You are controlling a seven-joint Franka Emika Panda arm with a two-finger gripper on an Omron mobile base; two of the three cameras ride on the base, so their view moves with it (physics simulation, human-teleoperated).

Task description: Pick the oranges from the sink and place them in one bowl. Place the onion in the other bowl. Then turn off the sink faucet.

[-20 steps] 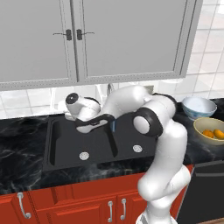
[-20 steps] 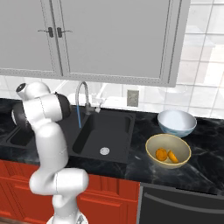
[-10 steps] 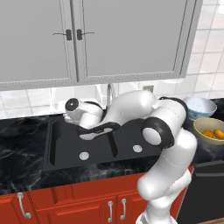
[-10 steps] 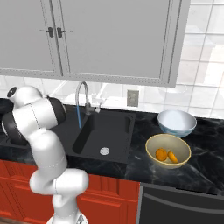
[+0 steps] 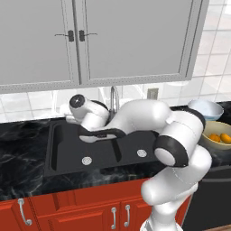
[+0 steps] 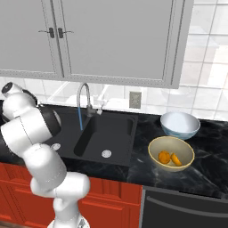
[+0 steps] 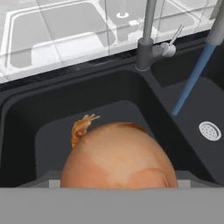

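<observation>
A big reddish-brown onion (image 7: 118, 153) sits right at the bottom of the hand view, well above the left basin of the black sink (image 7: 52, 127). My gripper (image 5: 85, 122) hovers over that basin and is shut on the onion; its fingertips are hidden behind it. Two oranges (image 6: 169, 158) lie in the yellow-tan bowl (image 6: 152, 148), also seen at the right as oranges (image 5: 219, 137). The pale blue-white bowl (image 6: 179, 124) stands behind it and holds nothing. The silver faucet (image 6: 82, 91) still runs a blue stream (image 7: 192, 74) into the right basin.
The faucet base and its side lever (image 7: 175, 37) stand on the divider just right of the hand. A drain (image 7: 210, 130) marks the right basin. Grey wall cabinets (image 5: 113, 40) hang above. My own elbow (image 5: 173, 144) bulks over the counter between the sink and the bowls.
The arm's elbow has swung out and lower while the hand stays over the left basin. The jaws keep the same width.
</observation>
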